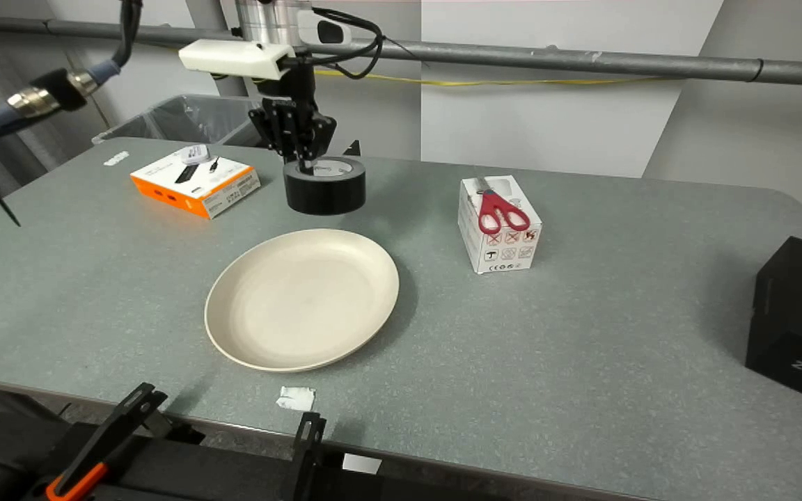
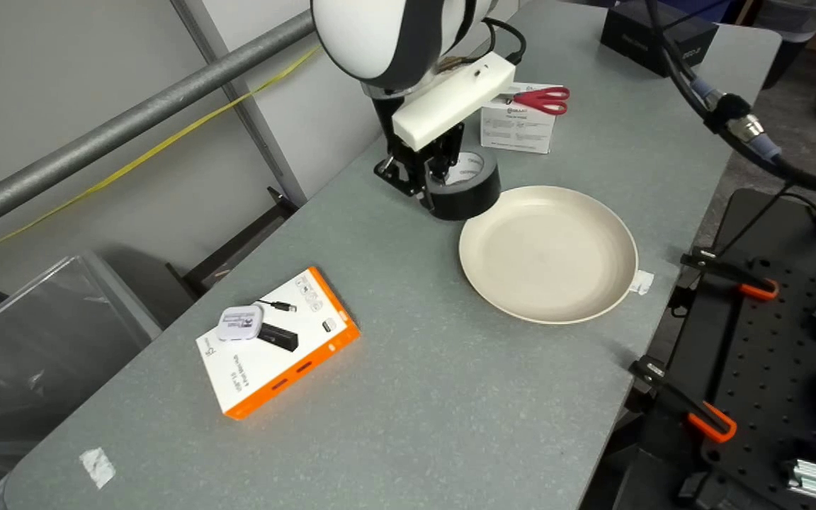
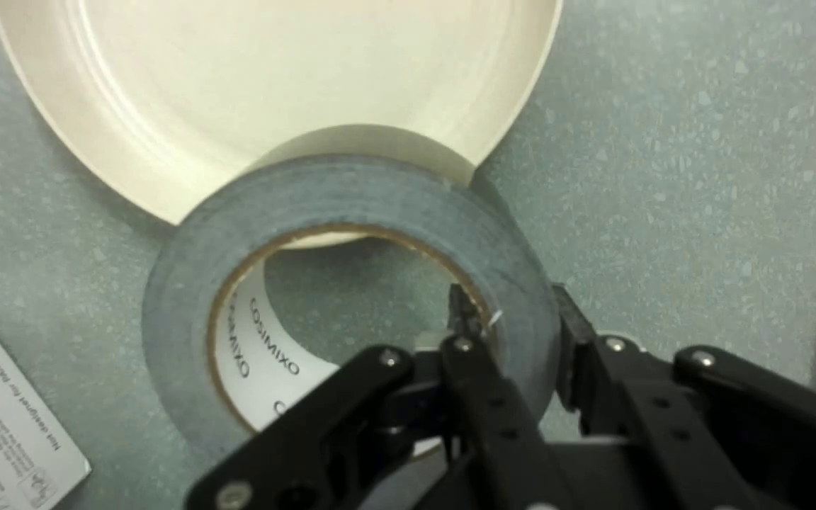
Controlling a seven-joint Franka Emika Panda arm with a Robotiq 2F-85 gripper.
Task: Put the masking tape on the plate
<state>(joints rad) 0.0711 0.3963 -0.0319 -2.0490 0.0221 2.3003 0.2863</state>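
Small black ring-shaped roll of masking tape (image 1: 326, 193) gripped in my tool (image 3: 514, 319), not yet delivered.

In the wrist view my jaws are closed on the roll's wall at about 3 o'clock, one inside its white-lined core and one outside, and it appears to hang clear of the grey, speckled bench (image 1: 617, 292), so I judge the pick-up done. At 12 o'clock lies the large, round, cream plate (image 1: 303, 299); the roll overlaps its near rim in this view and shades it, but is not centred over it. By my reckoning, what is left is moving toward 12, lowering, letting go and backing off. Farther out, a white cardboard box (image 1: 505, 252) with red-handled metal scissors (image 1: 493, 202) on top stands at 8 o'clock, and a flat orange-and-white cardboard carton (image 2: 280, 361) shows partly at 3.
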